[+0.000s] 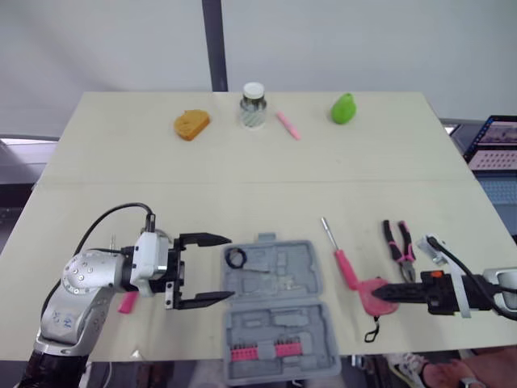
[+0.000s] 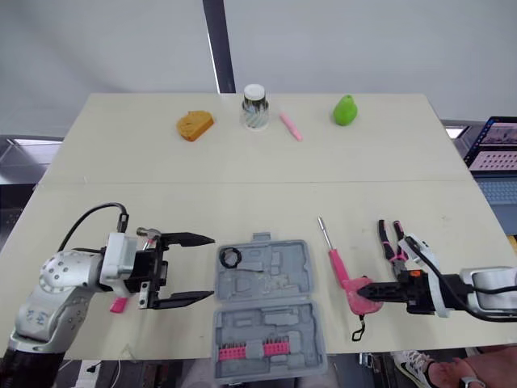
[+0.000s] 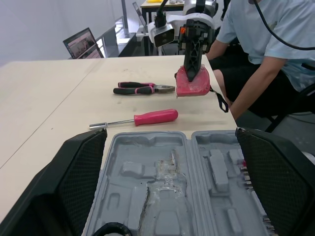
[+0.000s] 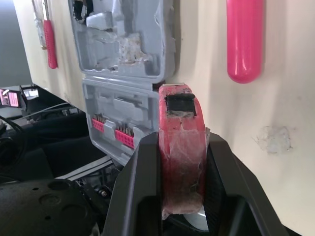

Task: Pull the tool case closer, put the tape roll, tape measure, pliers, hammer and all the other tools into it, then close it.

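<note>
The left gripper (image 1: pixel 231 267) is held at 9 o'clock of the tool case (image 1: pixel 283 271). Its two fingers are spread wide, one toward each long edge of the upper half, probably so that the case can be steadied or pulled. The case lies open and flat near the front edge of the table. A small black ring, probably the tape roll (image 1: pixel 236 258), is seen in its 11 o'clock corner. The other moulded recesses look mostly free, so the packing is judged to be at an early stage.

At 3 o'clock of the case, the pink screwdriver (image 1: pixel 339 257) is laid on the table, well apart from the left gripper. Just beyond it, the pink tape measure (image 1: pixel 367 299) is clamped between the fingers of the right gripper (image 1: pixel 381 293). The flat sides of the tape measure are pressed by the pads, which gives a firm hold for carrying it toward 9 o'clock, into the case. The pliers (image 1: pixel 400 249) lie untouched at 1 o'clock of the tape measure.
</note>
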